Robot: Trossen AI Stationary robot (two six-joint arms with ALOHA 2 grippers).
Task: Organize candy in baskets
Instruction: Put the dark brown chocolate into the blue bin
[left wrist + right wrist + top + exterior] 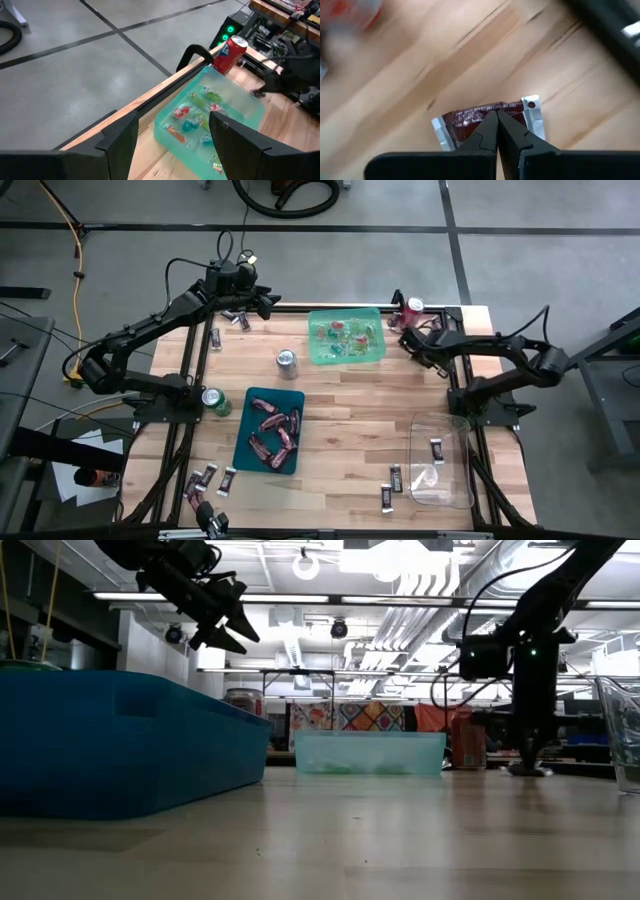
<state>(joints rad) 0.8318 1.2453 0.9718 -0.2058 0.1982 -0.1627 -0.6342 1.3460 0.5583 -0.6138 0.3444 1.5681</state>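
Note:
The light green basket [345, 335] holds green and red wrapped candy and also shows in the left wrist view [210, 120]. The dark teal basket [270, 430] holds pinkish-red bars. The clear basket [440, 460] holds one dark mini bar. My left gripper [262, 300] is open and empty, raised over the table's far left corner [225, 625]. My right gripper [408, 340] is down at the table, right of the green basket, shut on a dark brown candy bar [485, 120]. My right gripper pinches the dark brown candy bar at the middle of its wrapper [492, 111], only at the fingertips. The fingers come from above, pointing down. The bar is held just above the wooden table, its silver crimped ends [532, 112] sticking out on both sides.
A red soda can [413, 308] stands just beyond my right gripper. A silver can [287, 361] and a green can [213, 398] stand mid-left. Loose dark bars lie at the far left [215, 338], near left [205, 478] and near middle [395, 478].

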